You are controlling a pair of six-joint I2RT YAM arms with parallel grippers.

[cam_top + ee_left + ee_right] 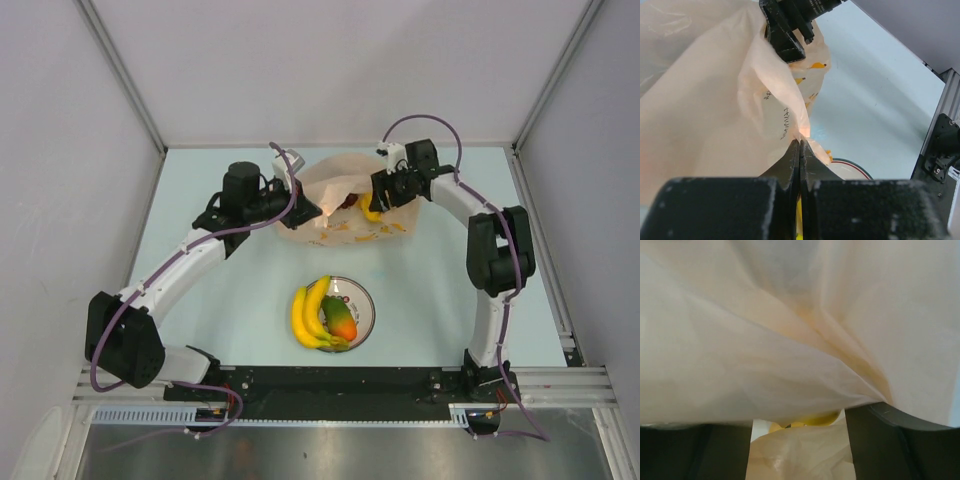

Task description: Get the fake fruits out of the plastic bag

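left gripper (800, 143) pinches the plastic bag (715, 105) open. right gripper (797, 426), jaws apart inside, must close on the yellow fruit (816, 419) ahead.

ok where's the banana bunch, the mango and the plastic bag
banana bunch (308, 318): top view, middle of the yellow curve
mango (340, 319): top view, on its green-red middle
plastic bag (705, 125): left wrist view, the broad pale-orange sheet

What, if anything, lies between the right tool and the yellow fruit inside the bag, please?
A fold of the bag hangs across the right tool, hiding most of the yellow fruit beyond; only a sliver shows under the fold.
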